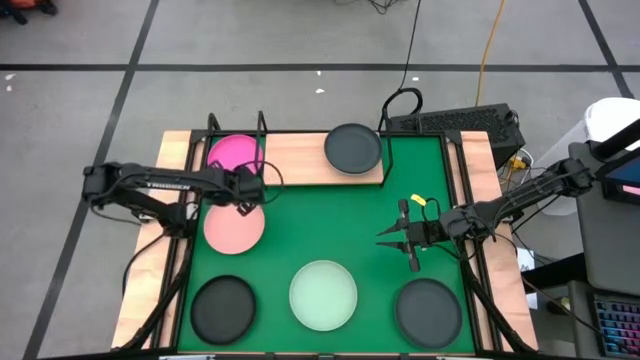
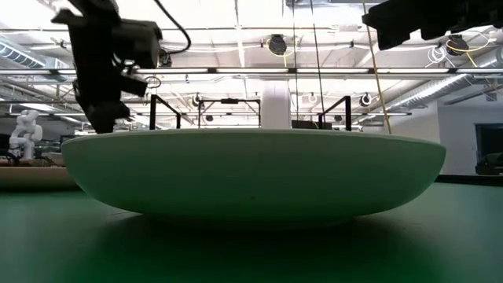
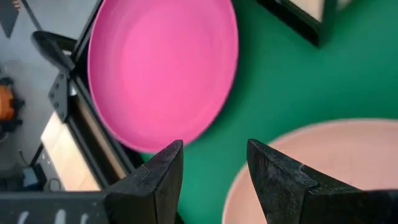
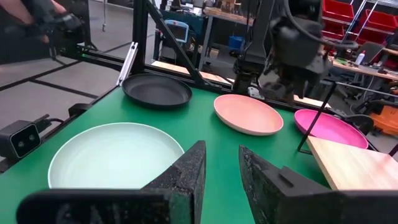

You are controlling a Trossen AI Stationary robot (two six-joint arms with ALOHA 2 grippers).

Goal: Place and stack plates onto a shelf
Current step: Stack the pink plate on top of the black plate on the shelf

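Note:
The shelf (image 1: 295, 160), a light-wood board in a black wire frame, stands at the table's far side, with a dark plate (image 1: 353, 148) lying flat on its right end. A magenta plate (image 3: 161, 68) lies off the shelf's left end, partly over the mat's edge. A pale pink plate (image 3: 323, 168) lies on the green mat just nearer. My left gripper (image 3: 214, 149) hangs open above the mat between these two plates, pointing steeply down. My right gripper (image 4: 221, 149) is open and level above the mat's right half, with nothing between its fingers.
Along the near side of the mat (image 1: 330, 215) lie a black plate (image 1: 223, 308), a mint plate (image 1: 323, 295) and a dark grey plate (image 1: 428, 312). The mint plate fills the low view. The mat's middle is bare. Black rails (image 1: 470, 230) run along the table's sides.

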